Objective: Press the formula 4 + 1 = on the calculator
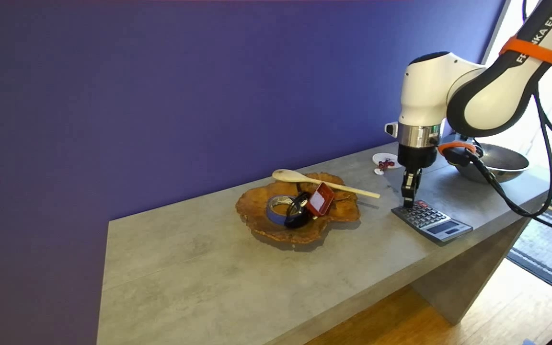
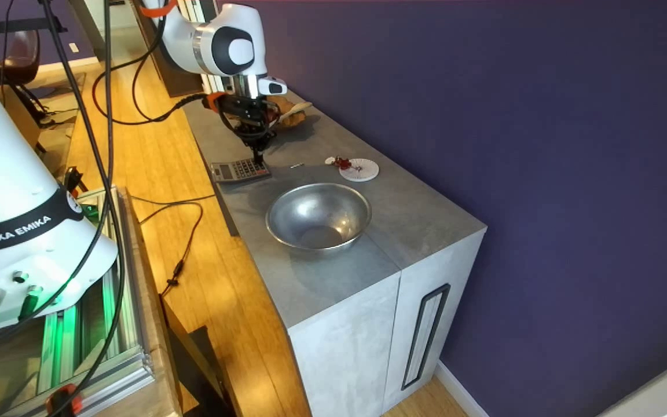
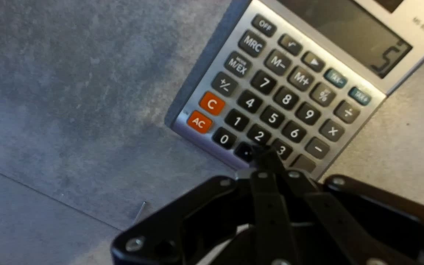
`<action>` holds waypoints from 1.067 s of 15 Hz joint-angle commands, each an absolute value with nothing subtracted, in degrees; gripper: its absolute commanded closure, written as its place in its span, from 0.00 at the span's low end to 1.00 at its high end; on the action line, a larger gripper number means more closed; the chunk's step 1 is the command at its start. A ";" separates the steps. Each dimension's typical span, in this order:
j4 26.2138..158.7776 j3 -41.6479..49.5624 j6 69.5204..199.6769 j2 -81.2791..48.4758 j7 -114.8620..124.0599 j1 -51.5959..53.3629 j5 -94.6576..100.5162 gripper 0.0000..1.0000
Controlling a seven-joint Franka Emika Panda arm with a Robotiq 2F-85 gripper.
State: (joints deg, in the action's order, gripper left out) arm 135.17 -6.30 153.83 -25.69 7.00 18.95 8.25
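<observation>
In the wrist view, the flat silver rectangular calculator (image 3: 302,78) with black, grey and orange keys (image 3: 250,101) lies at upper right, its grey display (image 3: 363,40) showing a 5. The black metal gripper (image 3: 271,156), at bottom right, has its fingers (image 3: 265,163) pressed together over the bottom row, near the 3; contact cannot be told. In an exterior view, a round steel bowl (image 2: 293,213) stands near centre.

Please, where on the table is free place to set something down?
The widest bare patch of table lies between the wooden dish and the end opposite the metal bowl. Another lies between that bowl and the corner by the purple wall. Crowded: the wooden dish, and the calculator under the gripper.
</observation>
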 commanded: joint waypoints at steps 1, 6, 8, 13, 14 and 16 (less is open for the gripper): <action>133.54 -5.63 153.20 -26.77 7.10 19.39 10.35 1.00; 132.67 -5.94 152.36 -27.59 6.39 19.17 10.39 1.00; 132.65 -5.97 152.11 -27.60 6.29 19.20 10.37 1.00; 132.40 -5.59 152.47 -28.81 7.05 19.67 10.56 1.00; 132.27 -5.53 152.66 -29.21 7.23 19.75 10.53 1.00; 131.97 -5.41 152.76 -29.93 7.51 20.00 10.63 1.00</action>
